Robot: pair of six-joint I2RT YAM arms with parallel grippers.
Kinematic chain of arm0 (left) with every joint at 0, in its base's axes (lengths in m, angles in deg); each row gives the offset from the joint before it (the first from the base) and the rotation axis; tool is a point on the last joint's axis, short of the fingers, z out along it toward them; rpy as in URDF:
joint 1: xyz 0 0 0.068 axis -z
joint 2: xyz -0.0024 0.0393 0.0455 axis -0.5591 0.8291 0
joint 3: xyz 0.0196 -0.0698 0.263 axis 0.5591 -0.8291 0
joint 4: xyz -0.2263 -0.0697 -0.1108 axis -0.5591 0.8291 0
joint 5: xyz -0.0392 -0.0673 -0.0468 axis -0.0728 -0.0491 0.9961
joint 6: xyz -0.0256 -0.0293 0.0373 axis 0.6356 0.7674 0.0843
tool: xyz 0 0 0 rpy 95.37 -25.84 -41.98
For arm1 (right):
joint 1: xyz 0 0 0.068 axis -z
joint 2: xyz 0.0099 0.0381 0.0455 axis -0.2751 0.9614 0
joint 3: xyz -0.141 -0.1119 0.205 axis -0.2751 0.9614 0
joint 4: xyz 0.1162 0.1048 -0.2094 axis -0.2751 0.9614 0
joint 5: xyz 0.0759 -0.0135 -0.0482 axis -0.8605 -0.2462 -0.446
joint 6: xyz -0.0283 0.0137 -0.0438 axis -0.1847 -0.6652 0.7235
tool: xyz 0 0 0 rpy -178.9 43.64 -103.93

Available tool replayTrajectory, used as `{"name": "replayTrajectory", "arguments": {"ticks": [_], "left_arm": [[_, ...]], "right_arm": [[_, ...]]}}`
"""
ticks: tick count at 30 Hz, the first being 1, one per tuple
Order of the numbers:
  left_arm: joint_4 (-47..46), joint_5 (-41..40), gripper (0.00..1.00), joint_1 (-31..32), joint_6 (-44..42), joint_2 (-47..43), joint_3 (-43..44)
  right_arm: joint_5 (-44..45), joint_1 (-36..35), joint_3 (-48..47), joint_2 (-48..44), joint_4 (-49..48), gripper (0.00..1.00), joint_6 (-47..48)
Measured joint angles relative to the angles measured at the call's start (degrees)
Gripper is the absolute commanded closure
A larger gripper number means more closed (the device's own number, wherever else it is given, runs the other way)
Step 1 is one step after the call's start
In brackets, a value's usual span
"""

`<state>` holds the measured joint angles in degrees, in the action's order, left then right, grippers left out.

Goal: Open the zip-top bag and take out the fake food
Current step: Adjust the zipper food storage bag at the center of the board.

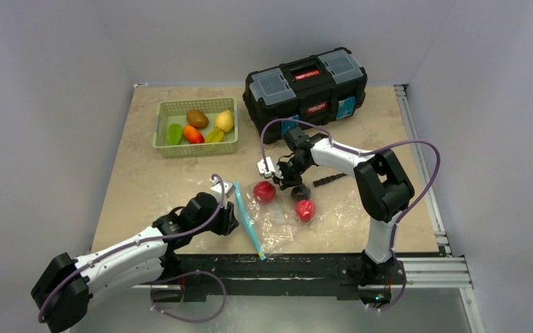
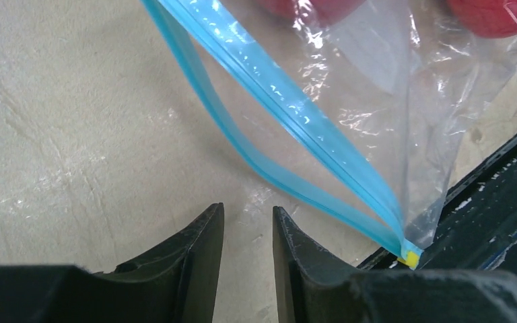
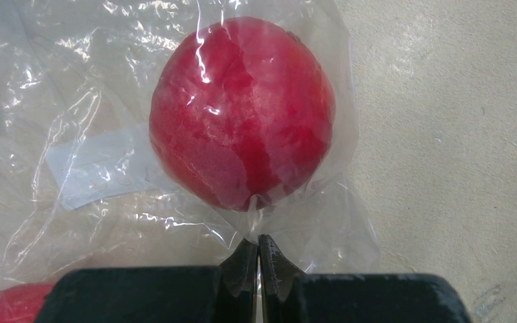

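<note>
The zip-top bag (image 1: 277, 215) lies flat near the table's front, its teal zip strip (image 1: 247, 220) on its left side. In the left wrist view the two halves of the zip strip (image 2: 289, 111) stand apart, joined at a yellow end stop (image 2: 410, 256). My left gripper (image 2: 248, 210) is open by a narrow gap just short of the strip, with only bare table between its fingers. Two red fake food pieces (image 1: 264, 191) (image 1: 305, 209) sit inside the bag. My right gripper (image 3: 257, 241) is shut on a pinch of the bag's plastic right behind one red fruit (image 3: 242, 121).
A green basket (image 1: 161, 128) at the back left holds brown, orange, yellow and green fake food. A black toolbox (image 1: 305, 87) stands at the back centre. A black bar-like object (image 1: 328, 180) lies right of the right gripper. The table's front rail (image 1: 305, 267) runs close below the bag.
</note>
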<state>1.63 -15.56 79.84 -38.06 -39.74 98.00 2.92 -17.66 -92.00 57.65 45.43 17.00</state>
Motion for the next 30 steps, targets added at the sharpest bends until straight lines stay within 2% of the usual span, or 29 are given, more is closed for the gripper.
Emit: {"name": "replayTrajectory", "arguments": {"ticks": [6, 19, 22, 24, 28, 29, 30], "left_arm": [[0.0, -1.0, 0.68, 0.0, -0.2, 3.4, 1.2], [-15.6, 4.2, 0.57, 0.0, -7.0, 12.9, 1.8], [-18.0, 4.3, 0.48, 0.0, -8.2, 13.7, 1.9], [-19.3, 4.0, 0.36, 0.0, -9.0, 13.9, 2.0], [-21.9, 2.1, 0.05, 0.0, -9.6, 13.8, 2.0], [-22.8, 1.2, 0.0, 0.0, -9.6, 13.6, 1.9], [-23.6, 0.4, 0.0, 0.0, -9.6, 13.3, 1.7]], "right_arm": [[0.0, 0.0, 0.0, 0.0, 0.0, 1.0, 0.0], [-0.8, 0.1, 0.0, 0.0, 0.2, 1.0, 0.3], [-1.1, 0.2, 0.0, 0.0, 0.4, 1.0, 0.4], [-1.3, 0.2, 0.0, 0.0, 0.4, 1.0, 0.6], [-2.1, 0.3, 0.0, 0.0, 0.7, 1.0, 1.1], [-2.3, 0.3, 0.0, 0.0, 0.7, 1.0, 1.2], [-2.4, 0.3, 0.0, 0.0, 0.7, 1.0, 1.3]]}}
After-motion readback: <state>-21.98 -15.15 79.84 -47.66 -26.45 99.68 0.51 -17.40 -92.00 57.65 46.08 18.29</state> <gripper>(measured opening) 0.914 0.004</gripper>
